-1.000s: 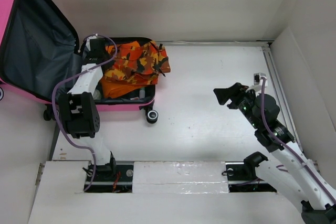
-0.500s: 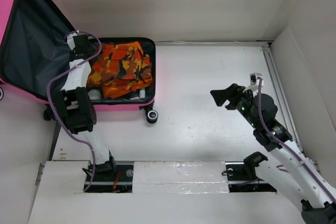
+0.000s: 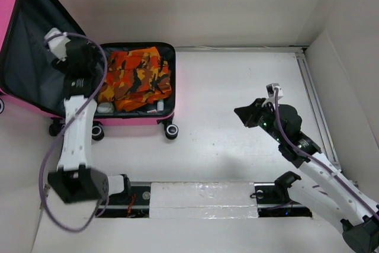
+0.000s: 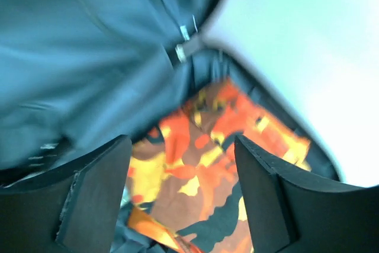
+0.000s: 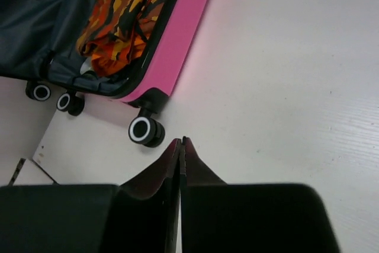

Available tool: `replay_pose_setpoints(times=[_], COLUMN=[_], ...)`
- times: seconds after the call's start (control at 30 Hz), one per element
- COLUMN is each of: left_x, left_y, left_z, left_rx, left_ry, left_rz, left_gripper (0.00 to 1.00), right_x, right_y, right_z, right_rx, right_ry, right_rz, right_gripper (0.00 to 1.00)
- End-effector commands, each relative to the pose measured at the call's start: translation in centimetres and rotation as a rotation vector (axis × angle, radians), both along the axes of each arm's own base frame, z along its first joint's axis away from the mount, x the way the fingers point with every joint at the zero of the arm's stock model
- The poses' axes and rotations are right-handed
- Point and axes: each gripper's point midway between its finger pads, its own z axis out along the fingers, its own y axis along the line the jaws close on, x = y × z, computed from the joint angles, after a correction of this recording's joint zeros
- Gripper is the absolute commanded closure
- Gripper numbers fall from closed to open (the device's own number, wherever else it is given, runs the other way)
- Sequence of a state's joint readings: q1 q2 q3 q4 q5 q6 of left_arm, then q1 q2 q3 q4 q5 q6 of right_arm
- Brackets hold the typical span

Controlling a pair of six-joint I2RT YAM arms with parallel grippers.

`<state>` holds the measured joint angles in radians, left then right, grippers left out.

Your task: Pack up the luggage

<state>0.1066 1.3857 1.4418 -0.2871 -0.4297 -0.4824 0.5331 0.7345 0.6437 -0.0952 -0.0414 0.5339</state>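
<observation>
We count one luggage, open at the far-left corner of the table, its lid propped up to the left with the grey lining facing us. One orange camo garment lies in the base half and fills most of it. Wheels: three along the near side in the top view, a fourth cut off by the left frame edge. Two arms. The left claw is released, fingers well apart with nothing between them, and hangs over the left end of the base half by the lid lining. In the top view it is dark on dark lining and hard to pick out. The right claw is clenched, tips touching, nothing gripped, over bare table right of centre and well apart from the luggage. A small white item sits at the near wall of the base half beside the garment edge; we can't tell what it is. The left wrist view is blurred. The pink shell's left side runs out of frame. The table is white, boxed in by plain white walls.
</observation>
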Motion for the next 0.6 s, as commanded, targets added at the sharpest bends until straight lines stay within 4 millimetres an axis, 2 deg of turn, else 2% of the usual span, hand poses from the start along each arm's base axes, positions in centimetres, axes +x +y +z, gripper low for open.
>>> replay_pose_setpoints(times=[0.0,0.03,0.07,0.1,0.17,0.2,0.27,0.3,0.33,0.43,0.53,0.57], left_x=[-7.5,-10.4,-11.6,-12.9,-15.8,-16.6,-18.3,-18.5,-19.2,-19.8,-20.1,-20.4], left_y=[2.8,3.6,3.9,4.1,5.0,5.5,7.1,8.4,8.9,9.7,10.8,11.3], left_z=[3.1,3.9,4.9,4.5,5.5,5.5,5.2,3.8,3.1,1.4,1.1,1.5], left_rx=[0.071,0.097,0.105,0.114,0.149,0.166,0.2,0.206,0.219,0.235,0.263,0.254], left_ry=[-0.061,-0.073,-0.102,-0.08,-0.101,-0.091,-0.039,0.027,0.092,0.179,0.22,0.224], left_rz=[0.205,0.28,0.31,0.334,0.415,0.451,0.529,0.583,0.613,0.708,0.778,0.793], left_gripper=[0.35,0.39,0.39,0.39,0.39,0.39,0.39,0.39,0.39,0.39,0.35,0.35], right_x=[-1.0,-1.3,-1.6,-1.7,-2.1,-2.3,-2.3,-2.5,-2.4,-2.6,-2.9,-2.9], right_y=[1.5,1.9,2.2,2.4,2.7,2.9,3.1,3.2,3.3,3.3,3.6,3.6], right_z=[1.5,1.3,1.5,1.1,1.4,1.4,1.1,1.1,1.3,0.9,0.9,0.4], right_rx=[0.036,0.041,0.047,0.044,0.047,0.048,0.038,0.04,0.044,0.034,0.036,0.031], right_ry=[-0.085,-0.087,-0.094,-0.086,-0.1,-0.099,-0.096,-0.095,-0.104,-0.101,-0.1,-0.09], right_rz=[0.094,0.116,0.138,0.148,0.181,0.195,0.209,0.222,0.222,0.233,0.251,0.251], right_gripper=[0.98,1.0,1.0,1.0,0.99,0.96,0.84,0.8,0.72,0.63,0.59,0.57])
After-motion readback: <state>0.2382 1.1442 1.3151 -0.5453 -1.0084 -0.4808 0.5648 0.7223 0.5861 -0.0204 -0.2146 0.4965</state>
